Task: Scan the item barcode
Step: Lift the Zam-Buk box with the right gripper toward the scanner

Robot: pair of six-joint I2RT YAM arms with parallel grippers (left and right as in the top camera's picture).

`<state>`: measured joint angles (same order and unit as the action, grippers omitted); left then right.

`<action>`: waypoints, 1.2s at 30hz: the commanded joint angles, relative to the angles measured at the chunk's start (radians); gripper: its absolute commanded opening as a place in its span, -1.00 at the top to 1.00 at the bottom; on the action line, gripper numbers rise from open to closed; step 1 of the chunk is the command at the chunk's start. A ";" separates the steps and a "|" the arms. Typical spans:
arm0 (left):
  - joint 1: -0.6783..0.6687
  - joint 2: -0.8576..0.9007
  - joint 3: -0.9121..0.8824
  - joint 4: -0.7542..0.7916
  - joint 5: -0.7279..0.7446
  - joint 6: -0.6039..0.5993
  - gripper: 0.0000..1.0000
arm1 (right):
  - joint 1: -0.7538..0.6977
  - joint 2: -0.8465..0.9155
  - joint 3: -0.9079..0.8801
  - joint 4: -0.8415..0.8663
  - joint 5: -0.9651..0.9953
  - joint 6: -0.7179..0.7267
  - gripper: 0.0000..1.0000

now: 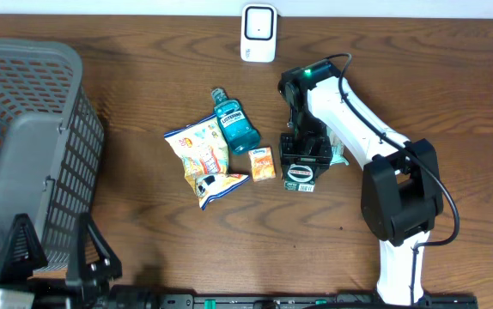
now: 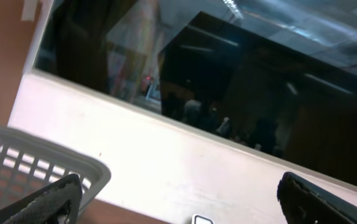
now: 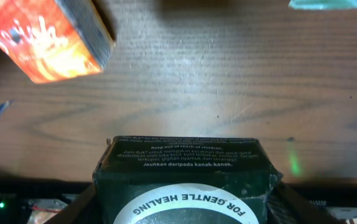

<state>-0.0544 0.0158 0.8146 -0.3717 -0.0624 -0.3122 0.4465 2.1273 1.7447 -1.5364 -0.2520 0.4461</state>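
A dark green box (image 3: 181, 180) with white print and a round "For Gentle Healing" label sits between the fingers of my right gripper (image 3: 181, 214), which is shut on its sides. From overhead, the right gripper (image 1: 305, 161) holds this box (image 1: 299, 177) low over the table, right of centre, with a white label facing up. Whether the box rests on the wood I cannot tell. A white scanner (image 1: 258, 33) stands at the far edge. My left gripper (image 2: 178, 208) is open and holds nothing, with its fingertips (image 2: 51, 200) beside the grey basket's rim (image 2: 35, 155).
Left of the held box lie a small orange box (image 1: 263, 163), a blue mouthwash bottle (image 1: 234, 125) and a chips bag (image 1: 197, 148). A teal packet (image 1: 339, 154) lies under the right arm. The grey basket (image 1: 23, 146) fills the left side.
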 commanded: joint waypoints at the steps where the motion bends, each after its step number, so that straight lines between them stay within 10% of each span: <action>1: -0.003 -0.011 -0.058 0.016 -0.142 -0.022 -0.95 | 0.000 -0.003 0.021 -0.020 -0.032 -0.030 0.22; 16: -0.003 0.106 -0.385 0.044 -0.012 -0.009 -0.95 | 0.000 -0.003 0.021 0.010 -0.076 -0.058 0.34; 22: -0.003 0.132 -0.507 0.138 0.211 0.282 -0.95 | 0.000 -0.003 0.021 0.043 -0.076 -0.058 0.30; 36: -0.003 0.130 -0.629 0.230 0.209 0.274 -0.95 | 0.000 -0.003 0.021 0.086 -0.076 -0.058 0.30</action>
<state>-0.0544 0.1497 0.1917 -0.1696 0.1326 -0.0574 0.4465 2.1273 1.7470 -1.4513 -0.3187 0.4004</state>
